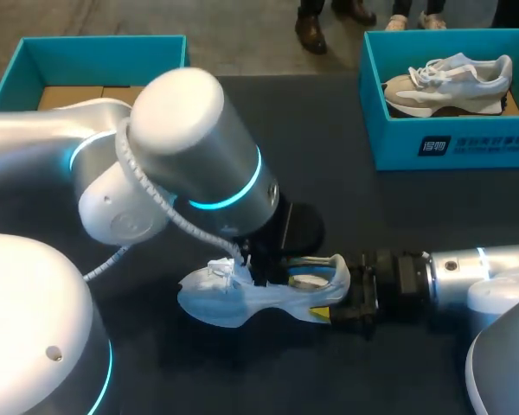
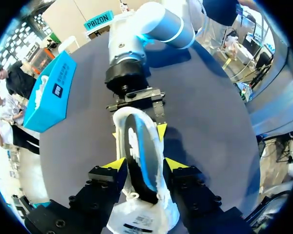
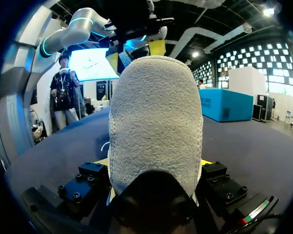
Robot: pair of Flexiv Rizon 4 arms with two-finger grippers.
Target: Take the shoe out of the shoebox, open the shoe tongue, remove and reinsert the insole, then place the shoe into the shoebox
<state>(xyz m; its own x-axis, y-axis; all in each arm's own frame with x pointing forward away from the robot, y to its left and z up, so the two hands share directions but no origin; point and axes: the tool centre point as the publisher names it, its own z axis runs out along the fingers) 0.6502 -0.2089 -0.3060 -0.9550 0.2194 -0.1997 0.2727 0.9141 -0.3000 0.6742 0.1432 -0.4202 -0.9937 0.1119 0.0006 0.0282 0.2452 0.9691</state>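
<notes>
— Near you, mid-table: what's held?
— Your left gripper [image 2: 146,168] moves part open over the white sneaker's opening. Your right gripper [image 3: 155,163] grips its heel.
— Writing?
— A printed tongue tag [image 2: 136,222], and white print on the far right teal shoebox [image 1: 450,143].

Robotics test workspace, dark table [image 1: 329,156], left arm [image 1: 199,156] and right arm [image 1: 454,270] over it, teal shoebox [image 1: 398,143] and second shoebox [image 1: 95,60] at far edge.

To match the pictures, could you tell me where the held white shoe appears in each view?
Head view: the white shoe is low centre, between both arms.
Left wrist view: between the left tool's fingers, stretching ahead.
Right wrist view: its heel, close up, in the right tool.
Shared landmark: the right tool at the heel.
</notes>
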